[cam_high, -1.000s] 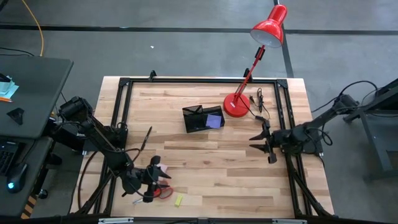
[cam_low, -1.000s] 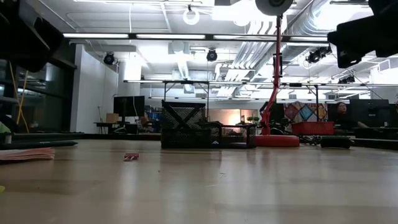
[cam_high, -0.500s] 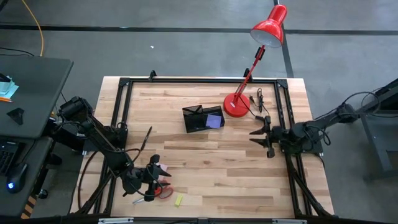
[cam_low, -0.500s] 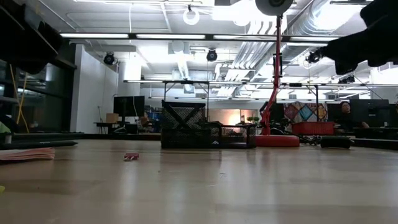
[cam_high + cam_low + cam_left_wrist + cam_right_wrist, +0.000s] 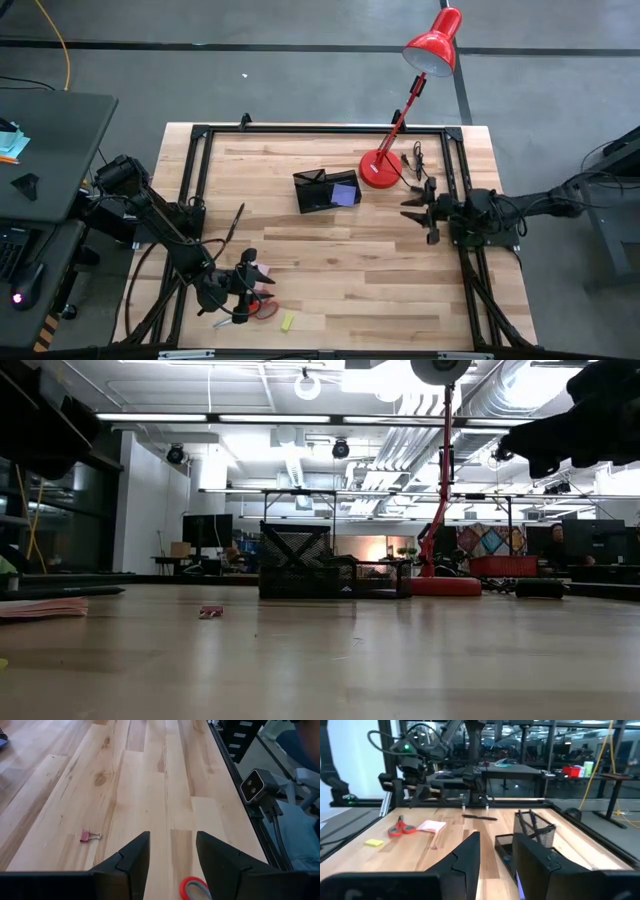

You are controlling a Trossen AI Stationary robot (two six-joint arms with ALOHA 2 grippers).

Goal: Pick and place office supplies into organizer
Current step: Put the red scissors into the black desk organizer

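Swung the right gripper (image 5: 418, 210) up-table toward the lamp (image 5: 380, 170) over the last second; kept the left gripper (image 5: 250, 287) parked at the near-left corner. Both claws apart and empty, with a clear gap between the fingers in each wrist view and nothing clamped.

Hovering with the left over the scissors (image 5: 265, 309), their red loop just under its fingertips in the wrist view. Pink pad (image 5: 262, 270) just beside, yellow piece (image 5: 288, 321) near. Pen (image 5: 236, 221) loose further up-table; small clip (image 5: 90, 836) off on its own. Organizer (image 5: 327, 189) mid-table beside the lamp base, well apart from the pile, with a purple pad (image 5: 345, 194) already inside.

Likely step: picking up the scissors with the left. To do it well:
- Centre the gap over the handle neck, not the thin loop rim, so as not to skate off.
- Come straight down, and avoid pinning the pink pad under a finger.
- Close firmly, then lift clear before travelling; expect the blades to droop.
- Carry high over the pen.
- Enter the tall mesh compartment blades-first.
- Hold the right well off the organizer meanwhile.
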